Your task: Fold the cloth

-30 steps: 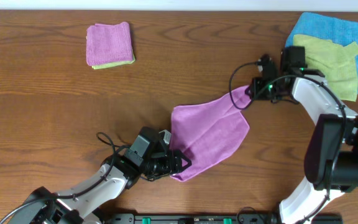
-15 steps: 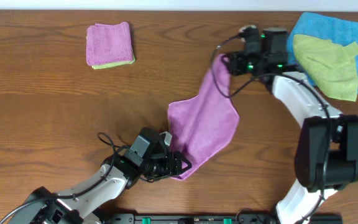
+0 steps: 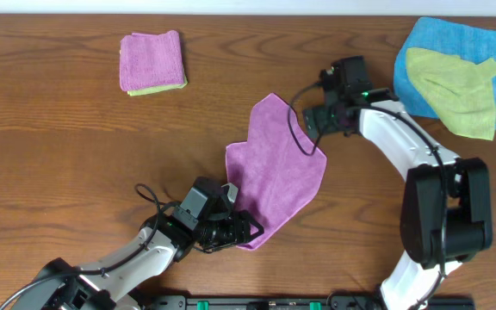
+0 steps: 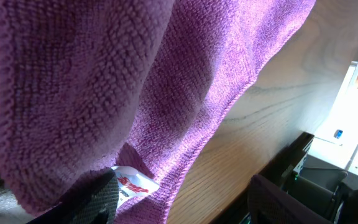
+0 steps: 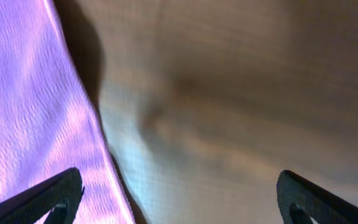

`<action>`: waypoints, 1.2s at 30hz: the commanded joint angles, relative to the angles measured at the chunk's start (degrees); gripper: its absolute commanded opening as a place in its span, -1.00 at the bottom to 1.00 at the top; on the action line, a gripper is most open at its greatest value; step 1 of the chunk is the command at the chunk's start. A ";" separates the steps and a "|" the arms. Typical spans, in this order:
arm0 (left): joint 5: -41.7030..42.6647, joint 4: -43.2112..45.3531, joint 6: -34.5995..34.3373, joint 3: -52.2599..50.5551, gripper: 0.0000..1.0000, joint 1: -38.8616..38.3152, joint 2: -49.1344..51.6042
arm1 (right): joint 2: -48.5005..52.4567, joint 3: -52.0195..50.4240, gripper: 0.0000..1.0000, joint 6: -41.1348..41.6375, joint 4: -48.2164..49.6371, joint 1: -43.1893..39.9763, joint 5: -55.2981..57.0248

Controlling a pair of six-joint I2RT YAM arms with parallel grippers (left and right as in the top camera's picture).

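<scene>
The purple cloth (image 3: 275, 172) lies spread and rumpled on the wooden table, one corner pointing to the far side and one to the near side. My left gripper (image 3: 250, 230) sits at that near corner, open. In the left wrist view the cloth (image 4: 104, 93) and its white tag (image 4: 134, 182) lie between the spread jaws of the left gripper (image 4: 185, 205), close to the left finger. My right gripper (image 3: 315, 120) hovers open just beside the cloth's far right edge. In the right wrist view the gripper (image 5: 185, 205) holds nothing and the cloth (image 5: 36, 112) is at the left.
A folded pink cloth on a yellow-green one (image 3: 151, 62) sits at the far left. A bright blue cloth (image 3: 480, 39) with a yellow-green cloth (image 3: 450, 86) on it lies at the far right corner. Black cables loop near both wrists.
My right gripper carried the cloth's far corner up and to the left, then opened and let it go. The cloth has dropped onto the table. The left arm has stayed put.
</scene>
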 commanded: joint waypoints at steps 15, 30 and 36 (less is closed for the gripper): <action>-1.33 -1.88 0.61 -2.43 0.37 -0.13 1.79 | 6.69 0.59 0.69 -17.25 -13.27 -5.05 -26.27; -1.33 -1.64 0.57 -2.43 0.36 -0.13 1.79 | 9.86 0.61 -0.84 -12.20 -21.24 -5.03 -22.93; -1.36 -1.46 0.57 -2.43 0.36 -0.13 1.79 | 8.61 1.60 -0.97 2.86 -29.44 -4.98 -7.52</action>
